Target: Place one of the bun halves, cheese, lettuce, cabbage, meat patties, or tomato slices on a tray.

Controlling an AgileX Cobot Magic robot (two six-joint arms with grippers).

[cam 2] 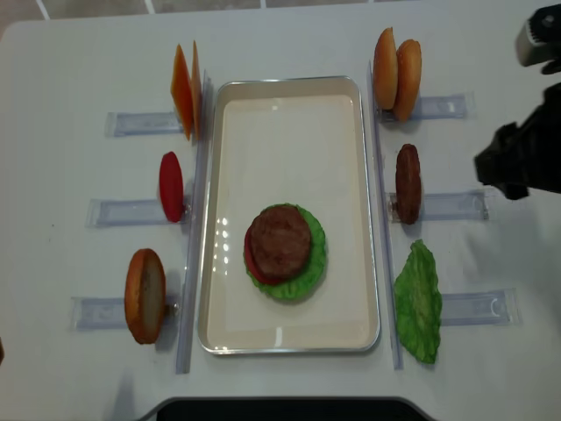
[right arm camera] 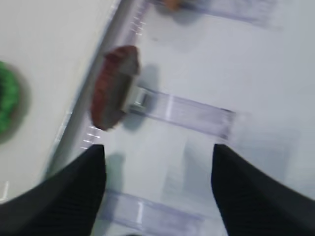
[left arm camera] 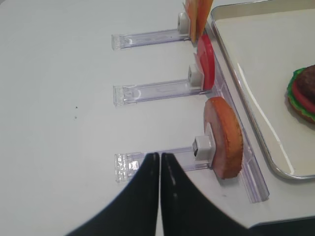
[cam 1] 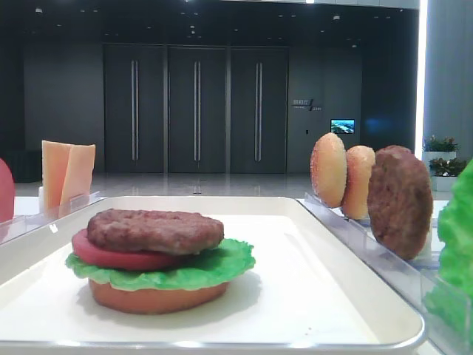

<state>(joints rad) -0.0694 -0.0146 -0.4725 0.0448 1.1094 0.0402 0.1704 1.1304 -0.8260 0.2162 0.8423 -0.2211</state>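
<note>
Looking across the low exterior view first: a half-built burger is sitting on the tray [cam 1: 310,222], stacked bun [cam 1: 155,296], lettuce leaf [cam 1: 166,270], tomato slice [cam 1: 111,254] and meat patty [cam 1: 155,229] on top. On the right rack, two bun halves [cam 1: 341,174] and a second patty [cam 1: 399,200] are standing on edge; cheese slices [cam 1: 68,174] are standing on the left. No gripper is showing here.

Right wrist view, blurred: the right gripper [right arm camera: 158,189] is moving over the table beside the tray rim, its dark fingers [right arm camera: 74,189] spread wide and holding nothing. The racked patty [right arm camera: 114,86] is lying ahead of it, apart from the fingers.

Left wrist view: the left gripper [left arm camera: 160,194] is hovering with fingers pressed together, gripping nothing, just short of a clear holder [left arm camera: 162,162] carrying a bun half [left arm camera: 226,137]. A red tomato slice [left arm camera: 206,64] is waiting in the next rack.

Overhead view: four layers are resting on the tray [cam 2: 351,132], toward its near end. Waiting in the racks: cheese [cam 2: 184,92], tomato [cam 2: 171,186], one bun left [cam 2: 145,294], two buns right [cam 2: 396,66], patty [cam 2: 408,182], and a spare lettuce leaf [cam 2: 419,303]. The right arm's dark bulk is sitting at the right edge. Judging from this, the stack is lacking cheese and a top bun; the next pick is already under way.
</note>
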